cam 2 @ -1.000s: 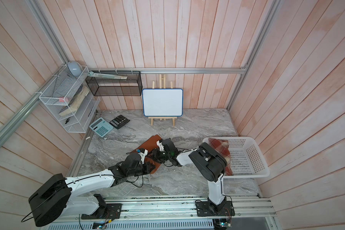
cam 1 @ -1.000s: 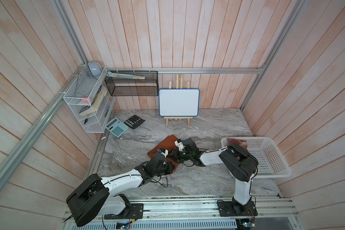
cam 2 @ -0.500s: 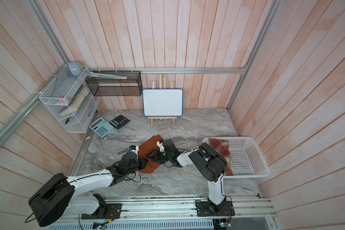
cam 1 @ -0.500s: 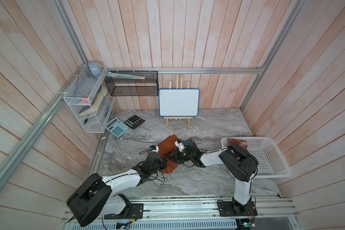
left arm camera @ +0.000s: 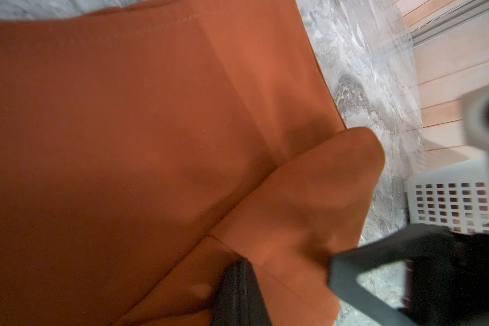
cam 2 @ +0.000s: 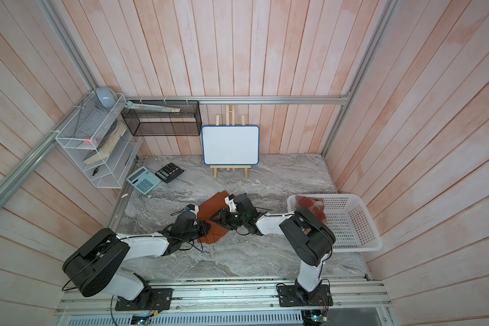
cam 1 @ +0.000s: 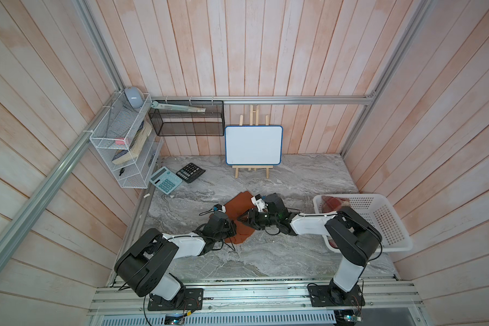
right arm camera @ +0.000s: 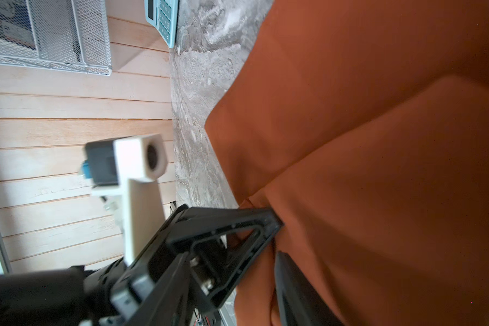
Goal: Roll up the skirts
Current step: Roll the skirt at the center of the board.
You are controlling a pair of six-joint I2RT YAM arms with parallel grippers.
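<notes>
in both top views the rust-orange skirt (cam 1: 239, 203) lies on the marble table (cam 1: 266, 255) just below frame centre, its near part folded over. the plaid skirt (cam 1: 335, 201) sits in the white basket (cam 1: 398, 248) at the right. our left gripper (cam 1: 233, 229) is pinched tight on the rust-orange skirt's folded edge, and our right gripper (cam 1: 242, 219) meets the same fold, but it is part open and not gripping.

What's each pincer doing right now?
Left pincer: closed, pinching the rust-orange skirt at its edge.
Right pincer: at the skirt's folded flap; part open, not gripping.
</notes>
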